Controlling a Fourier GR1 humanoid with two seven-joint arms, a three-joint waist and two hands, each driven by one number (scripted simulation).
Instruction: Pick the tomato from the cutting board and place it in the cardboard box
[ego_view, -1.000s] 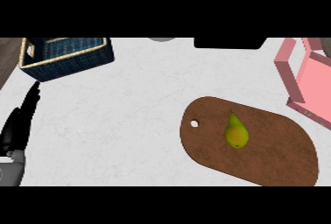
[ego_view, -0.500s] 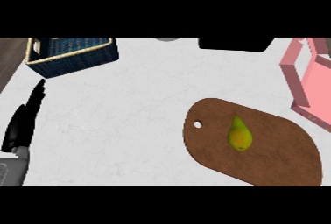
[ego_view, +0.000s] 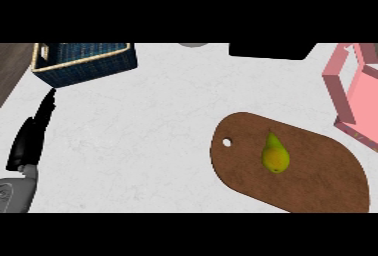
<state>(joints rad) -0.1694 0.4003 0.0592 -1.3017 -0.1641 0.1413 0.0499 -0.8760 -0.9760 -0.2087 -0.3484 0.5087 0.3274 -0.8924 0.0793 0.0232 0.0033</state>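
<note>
A yellow-green, pear-shaped fruit (ego_view: 275, 154) lies on the brown oval cutting board (ego_view: 317, 175) at the lower right; nothing on the board looks like a red tomato. A pink open box (ego_view: 353, 92) stands at the right edge, partly cut off. My left hand (ego_view: 31, 135) shows at the left edge, black, fingers straight and pointing up the counter, holding nothing and far from the board. My right hand does not show.
A dark blue woven basket (ego_view: 85, 60) with a pale rim stands at the top left. A black object (ego_view: 269, 49) and a small grey round thing (ego_view: 193, 44) sit at the far edge. A dark wooden strip (ego_view: 11, 65) borders the white counter's left side.
The view has shifted, so the board, the fruit and the basket sit slightly further right in the picture. My left hand shows more fully at the left edge.
</note>
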